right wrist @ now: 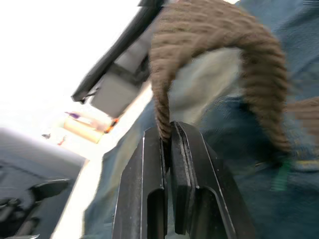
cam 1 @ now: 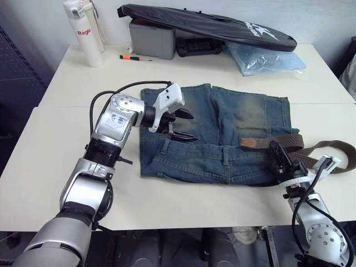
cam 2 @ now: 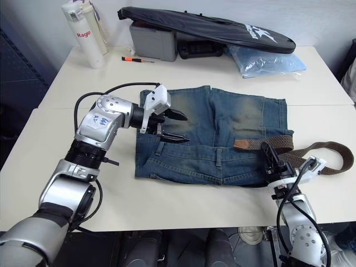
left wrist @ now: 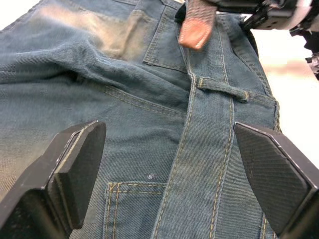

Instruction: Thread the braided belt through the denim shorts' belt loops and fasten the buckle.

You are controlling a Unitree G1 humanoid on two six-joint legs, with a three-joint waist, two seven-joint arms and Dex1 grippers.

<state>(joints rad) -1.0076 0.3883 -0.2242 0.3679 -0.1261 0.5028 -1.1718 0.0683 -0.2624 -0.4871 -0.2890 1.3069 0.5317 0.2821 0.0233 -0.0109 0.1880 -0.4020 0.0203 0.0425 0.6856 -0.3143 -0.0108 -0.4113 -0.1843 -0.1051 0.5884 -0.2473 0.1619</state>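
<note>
Threading barely begun: right pincer (right wrist: 167, 134) clamped the brown woven braided belt (cam 1: 311, 149); left pincer (cam 1: 179, 127) gaped, empty, over faded blue denim shorts (cam 1: 222, 119); fastening outstanding.

Even, bright overhead light falls on the pale table (cam 1: 222, 83), with soft short shadows under the left arm and along the near hem of the denim shorts (cam 1: 222, 139); the head views are sharp across the whole scene, with mild glare on the long black bag (cam 1: 211, 25). In the right wrist view the background beyond the braided belt (right wrist: 214, 45) is blown out to white and heavily blurred; the left wrist view is clear on the denim, softening toward the far edge.
</note>
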